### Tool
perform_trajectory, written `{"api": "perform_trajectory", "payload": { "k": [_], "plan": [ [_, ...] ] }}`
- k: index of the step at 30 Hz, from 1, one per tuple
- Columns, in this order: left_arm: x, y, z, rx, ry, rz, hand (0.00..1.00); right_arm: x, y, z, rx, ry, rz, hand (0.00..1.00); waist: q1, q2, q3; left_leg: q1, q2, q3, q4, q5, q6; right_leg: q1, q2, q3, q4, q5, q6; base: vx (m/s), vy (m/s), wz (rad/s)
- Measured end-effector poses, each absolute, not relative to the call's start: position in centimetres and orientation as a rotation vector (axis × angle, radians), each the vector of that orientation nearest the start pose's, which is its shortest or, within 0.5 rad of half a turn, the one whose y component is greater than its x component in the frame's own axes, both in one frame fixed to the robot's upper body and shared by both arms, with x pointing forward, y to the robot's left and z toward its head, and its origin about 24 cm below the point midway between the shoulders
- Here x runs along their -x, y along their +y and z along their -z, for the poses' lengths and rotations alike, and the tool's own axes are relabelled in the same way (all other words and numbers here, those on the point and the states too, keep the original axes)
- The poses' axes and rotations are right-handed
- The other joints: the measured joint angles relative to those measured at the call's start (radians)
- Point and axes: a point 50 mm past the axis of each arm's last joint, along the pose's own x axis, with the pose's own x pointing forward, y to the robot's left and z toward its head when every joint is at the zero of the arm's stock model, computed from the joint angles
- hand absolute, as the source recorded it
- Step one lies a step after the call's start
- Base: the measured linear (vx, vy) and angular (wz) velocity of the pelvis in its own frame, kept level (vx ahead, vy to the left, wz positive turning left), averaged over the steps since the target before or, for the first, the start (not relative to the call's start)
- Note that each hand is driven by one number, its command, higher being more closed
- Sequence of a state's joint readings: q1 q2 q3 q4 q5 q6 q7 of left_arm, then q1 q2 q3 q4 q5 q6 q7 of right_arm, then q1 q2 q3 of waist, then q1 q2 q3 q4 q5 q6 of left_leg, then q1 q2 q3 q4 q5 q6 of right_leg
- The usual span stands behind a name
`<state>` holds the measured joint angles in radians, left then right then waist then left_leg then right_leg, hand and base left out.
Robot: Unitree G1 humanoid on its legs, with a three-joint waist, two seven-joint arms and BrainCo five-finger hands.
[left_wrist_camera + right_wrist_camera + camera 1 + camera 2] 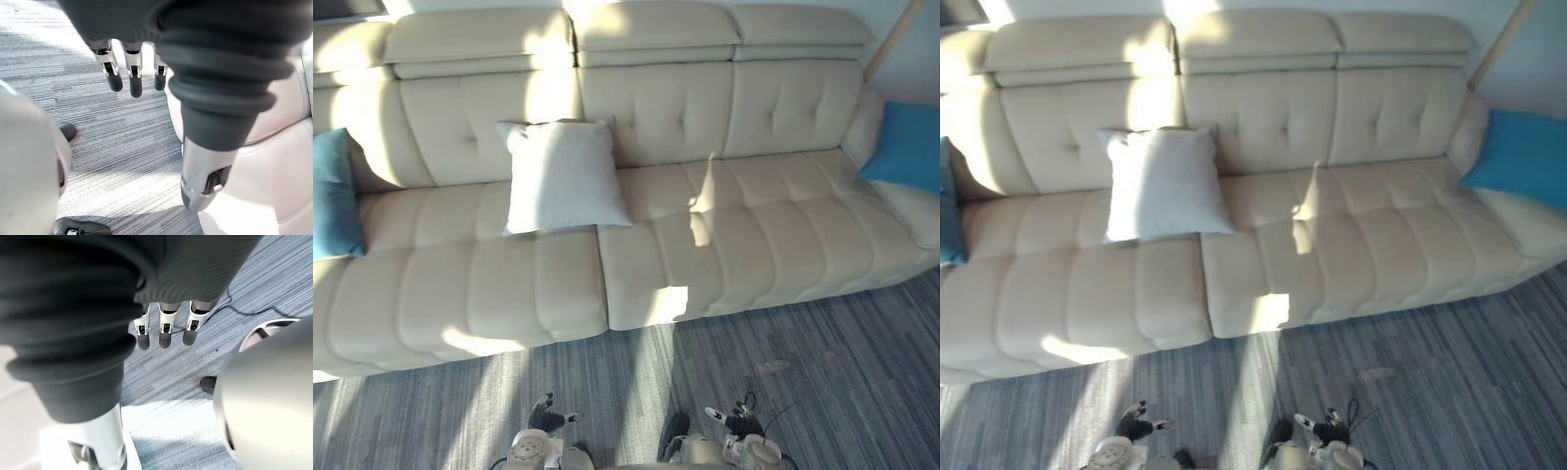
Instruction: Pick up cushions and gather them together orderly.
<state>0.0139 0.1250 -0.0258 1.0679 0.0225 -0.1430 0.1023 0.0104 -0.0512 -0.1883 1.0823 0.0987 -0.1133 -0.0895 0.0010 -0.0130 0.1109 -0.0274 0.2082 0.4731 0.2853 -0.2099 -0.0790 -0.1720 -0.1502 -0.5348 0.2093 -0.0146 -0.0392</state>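
A white cushion [562,174] leans upright against the back of the cream sofa [705,245], left of its middle. A blue cushion [333,194] rests at the sofa's far left end. Another blue cushion [909,147] leans at the far right end by the armrest. My left hand [548,417] hangs low over the floor in front of the sofa, fingers [133,73] straight and holding nothing. My right hand [732,419] hangs likewise at the lower right, its fingers [165,329] straight and empty.
Grey striped carpet [803,362] lies between me and the sofa. Bright sun patches fall across the seats and floor. A pale pole [891,39] leans behind the sofa's right end.
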Motion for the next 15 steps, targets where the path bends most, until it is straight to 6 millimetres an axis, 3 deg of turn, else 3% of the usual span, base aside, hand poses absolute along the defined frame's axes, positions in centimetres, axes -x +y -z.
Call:
{"api": "perform_trajectory", "payload": {
  "k": [4,5,6,7,9,10,11,12,13,14,15],
  "plan": [
    [-13.2,19.2,14.9,-0.180,0.925,-0.112,0.00,-12.9,-20.4,15.0,-0.024,0.959,0.303,0.00,0.004,0.019,0.004,0.058,0.076,0.119,0.018,-0.007,0.003,-0.019,0.087,-0.058,-0.046,0.040,-0.022,0.03,-0.168,-1.20],
    [-13.0,19.1,14.9,-0.172,0.929,-0.116,0.00,-13.4,-20.1,14.9,-0.023,0.951,0.291,0.00,0.019,0.037,0.004,0.064,0.101,0.156,0.018,-0.018,-0.013,-0.021,0.061,-0.164,0.011,-0.081,-0.039,0.03,-0.240,-1.07],
    [-13.2,19.0,14.9,-0.174,0.926,-0.110,0.00,-13.7,-20.2,14.8,-0.017,0.946,0.288,0.00,0.016,0.027,0.006,0.076,0.107,0.180,0.024,-0.039,-0.047,-0.026,-0.008,-0.276,0.143,-0.162,-0.067,0.07,-0.292,-1.02],
    [-13.7,19.0,14.7,-0.190,0.917,-0.096,0.00,-13.5,-20.3,14.9,-0.015,0.949,0.291,0.00,0.007,-0.003,0.013,0.082,0.135,0.203,0.095,-0.089,-0.114,-0.031,-0.057,-0.325,0.267,-0.258,-0.034,0.08,-0.302,-0.76],
    [-13.2,19.0,15.0,-0.196,0.936,-0.093,0.00,-13.8,-20.2,14.8,-0.015,0.941,0.284,0.00,0.010,0.005,0.023,0.076,0.194,0.202,0.183,-0.091,-0.110,-0.023,-0.004,-0.290,0.259,-0.283,-0.044,0.09,-0.262,-0.72],
    [-12.9,18.7,15.1,-0.186,0.944,-0.090,0.00,-13.8,-20.3,14.8,-0.013,0.941,0.284,0.00,0.010,0.020,0.032,0.058,0.268,0.184,0.320,-0.063,-0.057,0.002,0.058,-0.251,0.219,-0.285,-0.064,0.13,-0.317,-1.09],
    [-12.8,18.9,15.0,-0.177,0.937,-0.101,0.00,-13.7,-20.4,14.8,-0.012,0.943,0.286,0.00,0.014,0.029,0.038,-0.004,0.318,0.115,0.479,-0.021,0.092,0.033,0.117,-0.194,0.164,-0.276,-0.088,0.11,-0.327,-1.22],
    [-12.9,19.0,15.0,-0.172,0.934,-0.112,0.00,-13.7,-20.5,14.8,-0.009,0.944,0.286,0.00,0.020,0.030,0.038,-0.032,0.318,0.066,0.546,-0.030,0.136,0.041,0.138,-0.163,0.141,-0.270,-0.098,0.12,-0.331,-1.62],
    [-13.2,18.9,14.8,-0.157,0.915,-0.120,0.00,-13.8,-20.6,14.8,0.006,0.946,0.277,0.00,0.041,0.031,0.039,-0.105,0.240,-0.094,0.645,-0.080,0.076,0.061,0.173,-0.082,0.095,-0.253,-0.113,0.07,-0.207,-1.44],
    [-13.3,18.9,14.8,-0.156,0.912,-0.119,0.00,-13.8,-20.8,14.8,0.011,0.949,0.277,0.00,0.045,0.033,0.040,-0.128,0.202,-0.148,0.662,-0.093,0.054,0.073,0.182,-0.063,0.080,-0.247,-0.117,0.20,-0.226,-1.95],
    [-13.8,18.5,14.5,-0.149,0.886,-0.113,0.00,-13.7,-21.1,14.9,0.018,0.964,0.283,0.00,0.060,0.041,0.051,-0.171,0.117,-0.261,0.677,-0.114,0.021,0.121,0.219,0.002,0.029,-0.226,-0.116,0.23,-0.140,-1.75]
  ]
}}
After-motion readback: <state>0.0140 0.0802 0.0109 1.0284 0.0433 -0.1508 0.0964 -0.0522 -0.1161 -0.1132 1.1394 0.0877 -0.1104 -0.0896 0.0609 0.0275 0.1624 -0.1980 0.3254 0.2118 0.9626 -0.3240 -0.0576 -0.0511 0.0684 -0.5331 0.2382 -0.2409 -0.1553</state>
